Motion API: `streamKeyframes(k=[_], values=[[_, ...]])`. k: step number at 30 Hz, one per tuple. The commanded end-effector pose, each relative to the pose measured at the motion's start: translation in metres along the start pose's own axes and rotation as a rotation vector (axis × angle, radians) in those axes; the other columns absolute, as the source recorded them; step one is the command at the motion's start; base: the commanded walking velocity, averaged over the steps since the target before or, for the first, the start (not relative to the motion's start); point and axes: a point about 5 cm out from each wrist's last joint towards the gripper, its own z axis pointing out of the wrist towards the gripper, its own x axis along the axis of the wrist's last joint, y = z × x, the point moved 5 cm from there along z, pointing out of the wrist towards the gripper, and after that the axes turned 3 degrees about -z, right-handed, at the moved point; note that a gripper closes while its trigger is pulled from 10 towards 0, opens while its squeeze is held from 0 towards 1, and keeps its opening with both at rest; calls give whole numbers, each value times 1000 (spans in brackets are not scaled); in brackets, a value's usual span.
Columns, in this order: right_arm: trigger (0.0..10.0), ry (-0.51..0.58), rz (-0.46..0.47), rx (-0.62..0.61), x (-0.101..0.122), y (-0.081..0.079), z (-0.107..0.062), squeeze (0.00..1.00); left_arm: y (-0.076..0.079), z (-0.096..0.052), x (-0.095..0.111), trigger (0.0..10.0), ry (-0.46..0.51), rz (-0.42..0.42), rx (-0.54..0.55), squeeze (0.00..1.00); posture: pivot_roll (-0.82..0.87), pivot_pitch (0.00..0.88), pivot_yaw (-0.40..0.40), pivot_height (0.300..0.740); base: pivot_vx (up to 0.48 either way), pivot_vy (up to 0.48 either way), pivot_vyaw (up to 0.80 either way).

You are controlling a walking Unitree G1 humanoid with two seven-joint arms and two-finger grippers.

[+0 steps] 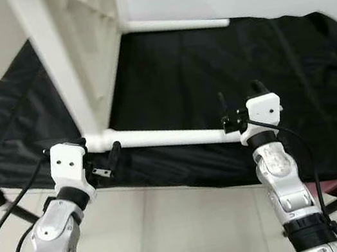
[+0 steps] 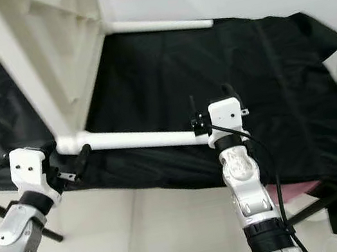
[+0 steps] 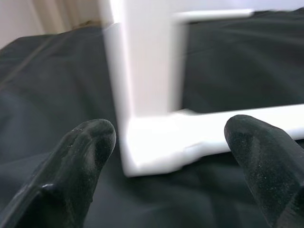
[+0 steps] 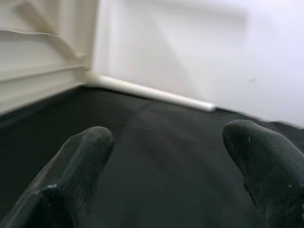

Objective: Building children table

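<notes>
Both grippers, left (image 1: 104,162) and right (image 1: 231,117), hold jaws spread at the long white plastic bar's (image 1: 164,137) nine and three o'clock ends, probably ready to lift it evenly off the black cloth (image 1: 211,73).

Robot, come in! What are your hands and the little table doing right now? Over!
Left gripper open at white round table bar's corner joint. Right gripper open at bar's other end. White table frame lying on black cloth. Nothing blocking.

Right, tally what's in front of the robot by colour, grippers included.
White: 1, the table frame
Black: 1, the sheet under the frame
Silver arms with black jaws: 2, the left gripper at the frame's corner joint, jaws apart, and the right gripper at the rod's free end, jaws apart
Total: 4
</notes>
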Motion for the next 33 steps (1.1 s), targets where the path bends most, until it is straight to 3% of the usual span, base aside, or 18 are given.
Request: streamKeyframes(k=[1, 18, 19, 23, 25, 27, 28, 33], values=[[10000, -10, -9, -7, -4, 5, -1, 0, -8, -1, -5, 10000, -16, -2, 89, 0, 2, 110, 4, 740, 0, 0, 0], [10000, -9, -8, -8, -4, 5, -1, 0, -4, 2, -2, 10000, -8, 32, 64, 0, 5, 110, 7, 740, 0, 0, 0], [10000, -4, -10, -11, -3, 6, 0, 0, 9, 4, -4, 10000, -21, 39, -7, 0, 5, 110, 5, 740, 0, 0, 0], [10000, -2, -11, -12, -2, 6, 0, 0, 14, 6, -6, 10000, -28, 27, -37, 0, 5, 110, 5, 740, 0, 0, 0], [10000, 9, -18, -17, 1, 9, 3, 0, 34, 9, -12, 10000, -60, 15, -137, 0, -3, 109, 6, 740, 0, 0, 0], [10000, 9, -18, -17, 1, 9, 3, 0, 34, 9, -12, 10000, -60, 15, -137, 0, -3, 109, 6, 740, 0, 0, 0], [10000, 18, -29, -31, 2, 14, 5, 0, 52, 12, -18, 10000, -109, -35, -231, 0, -11, 105, 14, 740, 0, 0, 0], [10000, 21, -37, -45, 3, 19, 6, 0, 60, 16, -22, 10000, -146, -105, -266, 0, -14, 104, 17, 740, 0, 0, 0]])
